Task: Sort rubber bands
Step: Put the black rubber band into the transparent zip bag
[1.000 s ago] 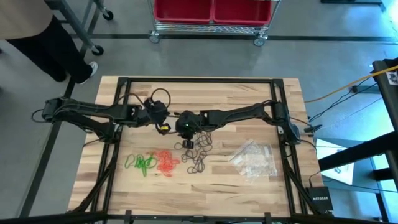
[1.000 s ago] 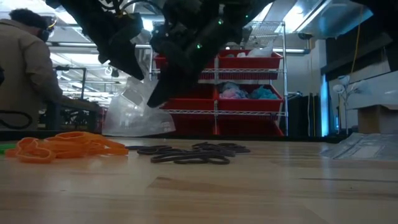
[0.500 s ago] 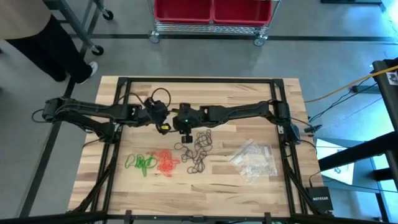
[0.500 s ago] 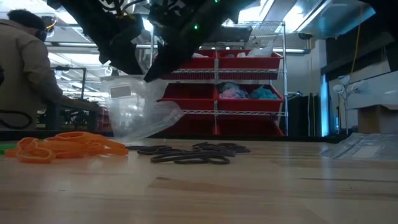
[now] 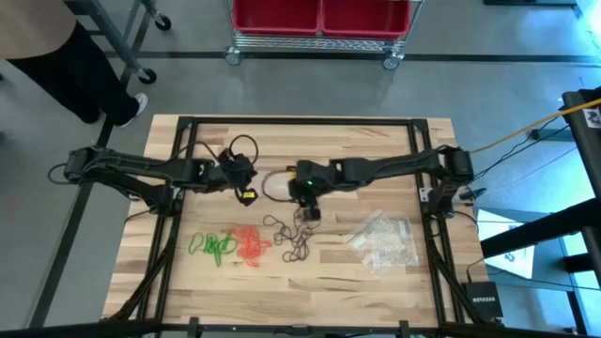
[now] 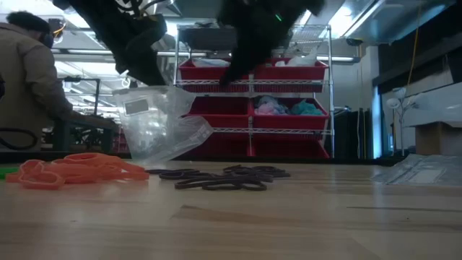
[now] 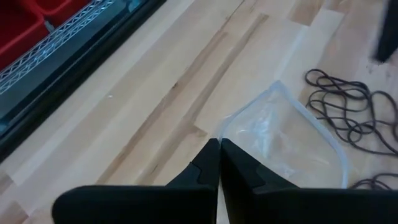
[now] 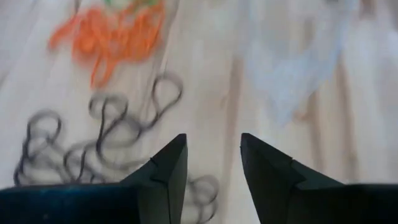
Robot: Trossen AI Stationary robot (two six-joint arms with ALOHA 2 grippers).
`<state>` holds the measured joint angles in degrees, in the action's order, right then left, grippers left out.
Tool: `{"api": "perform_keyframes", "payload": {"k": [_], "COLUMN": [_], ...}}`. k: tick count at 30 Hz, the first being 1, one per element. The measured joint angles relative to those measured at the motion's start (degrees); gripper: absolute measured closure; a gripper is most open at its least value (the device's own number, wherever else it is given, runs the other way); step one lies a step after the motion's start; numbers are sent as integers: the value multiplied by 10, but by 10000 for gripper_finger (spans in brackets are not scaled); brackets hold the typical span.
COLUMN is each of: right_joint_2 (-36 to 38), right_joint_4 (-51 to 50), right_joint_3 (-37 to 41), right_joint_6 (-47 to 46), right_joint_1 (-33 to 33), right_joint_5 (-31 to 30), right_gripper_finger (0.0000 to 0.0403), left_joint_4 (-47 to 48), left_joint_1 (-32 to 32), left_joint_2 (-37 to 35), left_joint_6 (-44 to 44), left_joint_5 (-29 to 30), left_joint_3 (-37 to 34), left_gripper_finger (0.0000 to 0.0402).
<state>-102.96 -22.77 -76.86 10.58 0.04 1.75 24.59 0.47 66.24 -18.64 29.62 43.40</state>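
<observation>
The rubber bands lie in three heaps on the wooden table: green (image 5: 214, 246), orange (image 5: 249, 244) and black (image 5: 296, 230). The orange (image 6: 72, 170) and black (image 6: 224, 179) heaps also show in the low view. My left gripper (image 5: 246, 194) is shut on a clear plastic bag (image 6: 155, 130) above the table's middle. My right gripper (image 5: 310, 208) stands open above the black bands (image 8: 93, 143), to the bag's right, with nothing between its fingers (image 8: 168, 165). My left gripper pinches the clear bag's rim (image 7: 222, 134) between its two fingers. The fingers slant down from the table's left side. The bag hangs below them with its mouth part-way open; its lower end (image 6: 148, 160) reaches about table level, and I cannot tell whether it rests there.
A heap of clear plastic bags (image 5: 383, 239) lies at the table's right. A person (image 6: 29, 87) stands beyond the table's far left corner. A wire shelf with red bins (image 6: 253, 72) stands behind the table.
My right gripper has gone up and toward the table's right edge, away from the bag. The bag now hangs from my left gripper alone, fuller and lower than before.
</observation>
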Motion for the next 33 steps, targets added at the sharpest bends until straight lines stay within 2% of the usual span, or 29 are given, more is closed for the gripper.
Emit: {"api": "perform_keyframes", "payload": {"k": [5, 10, 13, 22, 25, 30, 33], "right_joint_2": [21, 16, 16, -6, -19, -10, 17], "right_joint_4": [111, 161, 161, 215, 222, 210, 168], "right_joint_3": [139, 222, 249, 272, 271, 268, 258], "right_joint_6": [-22, -100, -101, -6, 2, 7, 11], "right_joint_1": [4, -27, -41, -47, -47, -45, -46], "right_joint_5": [8, -3, -2, 34, 37, 31, -7], "right_gripper_finger": [260, 260, 260, 261, 285, 387, 389], "left_joint_4": [-3, -4, -4, -5, -11, -12, -14], "left_joint_1": [-9, -9, -9, -5, -5, -5, -5], "left_joint_2": [0, 0, 0, 0, 0, 0, 0], "left_joint_6": [-2, -13, -16, -19, -19, -19, -18], "left_joint_5": [-16, -23, -23, -24, -24, -24, -24], "left_joint_3": [0, 0, 0, 0, 0, 0, 0], "left_gripper_finger": [401, 401, 401, 401, 401, 401, 401]}}
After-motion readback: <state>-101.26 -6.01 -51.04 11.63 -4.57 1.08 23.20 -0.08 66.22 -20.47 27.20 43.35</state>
